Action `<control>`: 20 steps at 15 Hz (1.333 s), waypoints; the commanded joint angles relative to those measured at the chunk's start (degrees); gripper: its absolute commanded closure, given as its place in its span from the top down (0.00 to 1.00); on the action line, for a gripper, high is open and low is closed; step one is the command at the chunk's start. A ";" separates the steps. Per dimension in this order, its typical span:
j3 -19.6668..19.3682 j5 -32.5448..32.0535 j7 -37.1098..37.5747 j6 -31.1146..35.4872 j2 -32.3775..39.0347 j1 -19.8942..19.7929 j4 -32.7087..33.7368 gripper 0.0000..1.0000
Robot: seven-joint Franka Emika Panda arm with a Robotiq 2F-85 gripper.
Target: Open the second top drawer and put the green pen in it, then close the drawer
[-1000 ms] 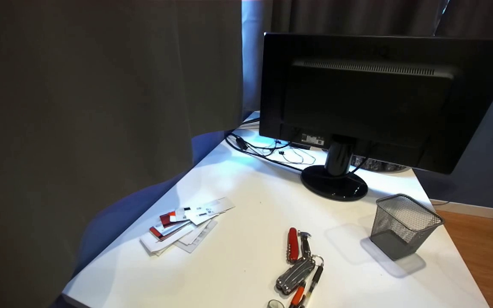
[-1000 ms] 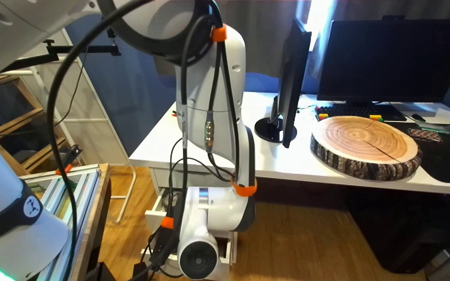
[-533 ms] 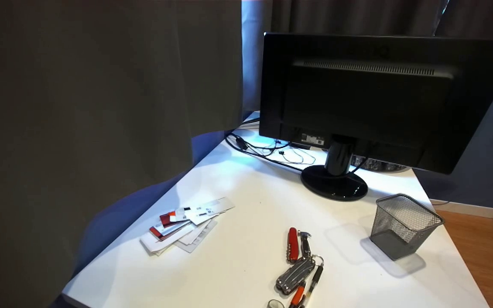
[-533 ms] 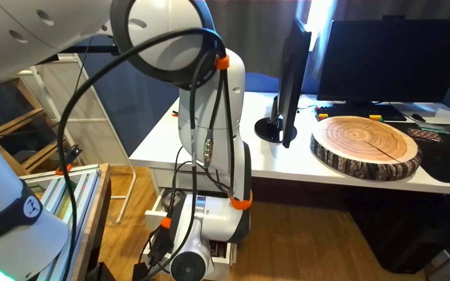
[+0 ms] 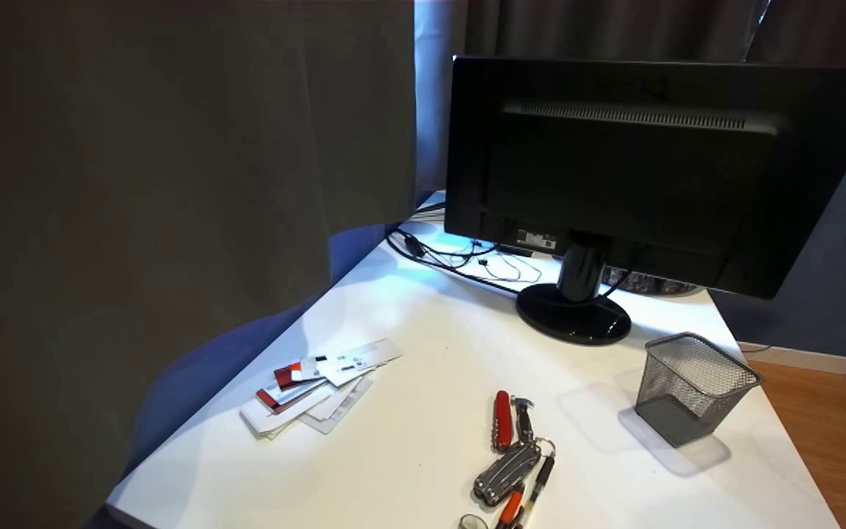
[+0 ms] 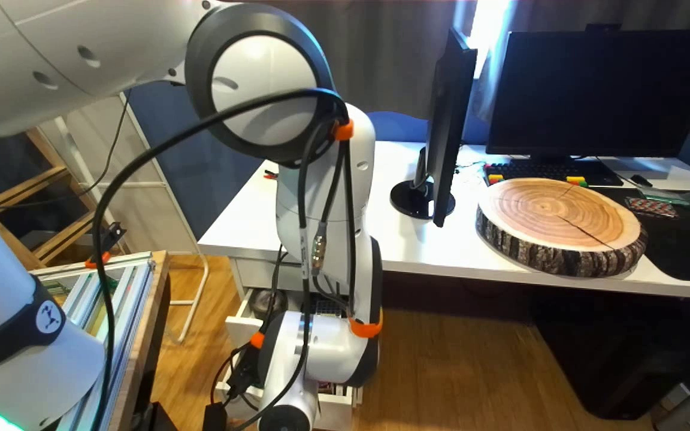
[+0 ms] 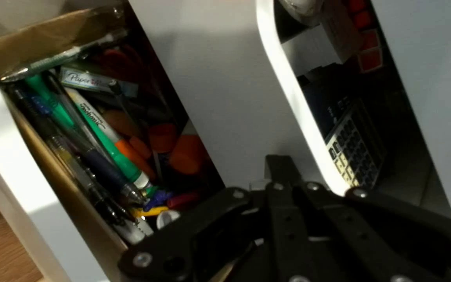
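My gripper (image 7: 282,168) is shut, with nothing visible between its fingertips. It is at the front panel (image 7: 225,78) of the upper open drawer, whose white top edge (image 7: 296,102) runs beside it; contact is unclear. This second drawer (image 6: 240,332) stands open under the shut top drawer (image 6: 252,274) in an exterior view. A calculator (image 7: 352,152) lies inside it. The lower open drawer (image 7: 26,188) holds many pens, among them a green pen (image 7: 63,115) and a green marker (image 7: 121,160). I cannot tell which is the task's pen. The exterior views do not show the fingers.
The white desk (image 6: 231,209) stands above the drawers, with a monitor (image 6: 450,126) and a wood slab (image 6: 560,209). Hanging arm cables (image 6: 306,257) pass in front of the drawers. A mesh cup (image 5: 695,397), papers (image 5: 320,386) and a multitool (image 5: 507,470) lie on the desk.
The arm has come lower, its elbow moving down and slightly right in an exterior view. The second drawer's front looks slightly further in. A dark loop has appeared at an exterior view's right edge.
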 commanded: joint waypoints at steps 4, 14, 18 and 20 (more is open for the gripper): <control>1.60 0.89 7.47 -8.08 4.26 -0.16 4.40 0.03; 2.96 1.82 14.84 -14.83 6.62 0.27 6.90 0.03; 3.32 2.65 15.93 -15.28 7.02 0.55 7.43 0.03; 3.44 2.86 16.71 -15.85 7.37 0.55 7.67 0.03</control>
